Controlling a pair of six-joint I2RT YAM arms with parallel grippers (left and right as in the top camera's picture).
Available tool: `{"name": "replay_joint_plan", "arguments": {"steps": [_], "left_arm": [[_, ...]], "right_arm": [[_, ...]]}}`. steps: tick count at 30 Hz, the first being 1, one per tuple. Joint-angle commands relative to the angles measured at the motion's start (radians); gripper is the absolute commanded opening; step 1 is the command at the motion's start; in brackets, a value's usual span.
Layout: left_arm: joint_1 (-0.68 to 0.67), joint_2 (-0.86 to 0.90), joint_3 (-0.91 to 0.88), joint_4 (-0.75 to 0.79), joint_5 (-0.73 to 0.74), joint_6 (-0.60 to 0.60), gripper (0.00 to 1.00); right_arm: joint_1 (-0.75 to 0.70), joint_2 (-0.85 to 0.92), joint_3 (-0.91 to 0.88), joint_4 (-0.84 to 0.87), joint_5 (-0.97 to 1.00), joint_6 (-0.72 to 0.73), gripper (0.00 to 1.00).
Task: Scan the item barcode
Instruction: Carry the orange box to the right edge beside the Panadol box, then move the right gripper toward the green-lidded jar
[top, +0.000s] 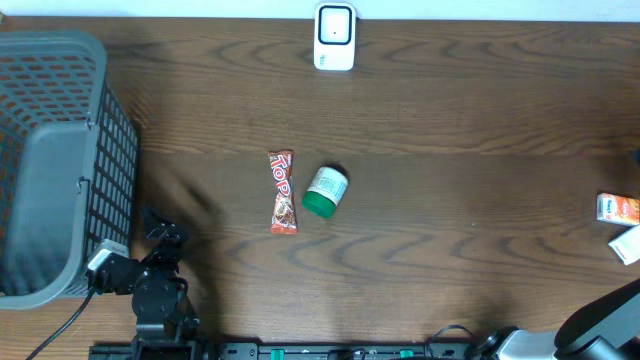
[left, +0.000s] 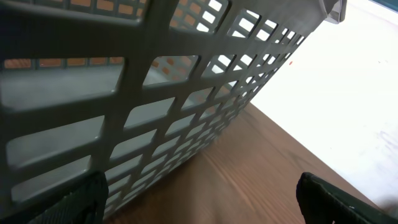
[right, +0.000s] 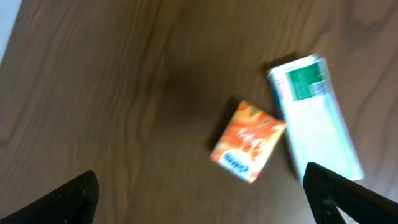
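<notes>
Orange carton (right: 249, 141) lies at the bench's right edge, just beside a white carton (right: 314, 115). I judge it light and stiff, best pinched across its narrow sides. My right end effector (right: 199, 174) hangs spread above it, and the left end effector (left: 200, 186), also spread, faces the basket (left: 155, 93). Only overhead shows the scanner (top: 334, 36).

Our left arm (top: 158, 285) sits folded low at the near left, and the left gripper (left: 198, 204) is angled outward, jaws spread wide. Over on the near right, our right arm (top: 603, 322) reaches in, right gripper (right: 200, 198) pointing down, jaws wide apart, gripping nothing.
</notes>
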Motion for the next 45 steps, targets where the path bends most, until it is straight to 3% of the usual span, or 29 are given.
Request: {"name": "replay_joint_plan", "arguments": {"steps": [1,13,31,38,45], "left_arm": [[0.003,-0.006,-0.018,-0.022,-0.016,0.002,0.97],[0.003,-0.006,-0.018,-0.022,-0.016,0.002,0.97],[0.003,-0.006,-0.018,-0.022,-0.016,0.002,0.97],[0.003,-0.006,-0.018,-0.022,-0.016,0.002,0.97],[0.003,-0.006,-0.018,-0.022,-0.016,0.002,0.97]], "right_arm": [[0.031,-0.009,0.011,-0.007,-0.063,-0.013,0.99],[0.167,-0.041,0.011,-0.003,-0.128,-0.043,0.99],[0.533,-0.046,0.011,-0.024,-0.128,-0.050,0.99],[0.739,-0.046,0.000,-0.086,-0.142,-0.059,0.99],[1.015,-0.028,-0.005,-0.060,-0.164,-0.210,0.99]]}}
